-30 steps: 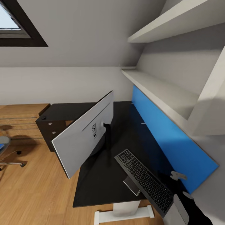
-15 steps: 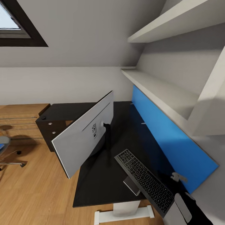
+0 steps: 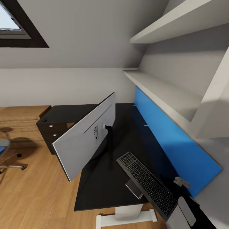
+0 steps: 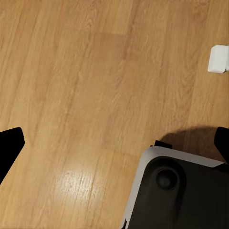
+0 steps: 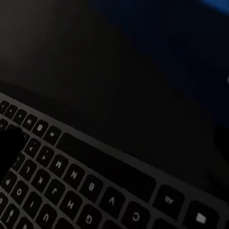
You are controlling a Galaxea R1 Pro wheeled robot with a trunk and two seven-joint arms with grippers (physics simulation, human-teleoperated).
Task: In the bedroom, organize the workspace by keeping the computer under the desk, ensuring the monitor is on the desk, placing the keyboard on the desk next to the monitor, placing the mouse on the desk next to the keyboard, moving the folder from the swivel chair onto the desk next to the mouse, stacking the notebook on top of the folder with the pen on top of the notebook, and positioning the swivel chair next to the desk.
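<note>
monitor (image 3: 86, 136) back-on beside keyboard (image 3: 147, 181) on desk (image 3: 101, 187), right hand (image 5: 112, 143) grasp unclear, left hand (image 4: 119, 143) released

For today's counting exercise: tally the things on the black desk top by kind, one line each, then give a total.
Monitor: 1
Keyboard: 1
Notebook: 1
Total: 3
</note>
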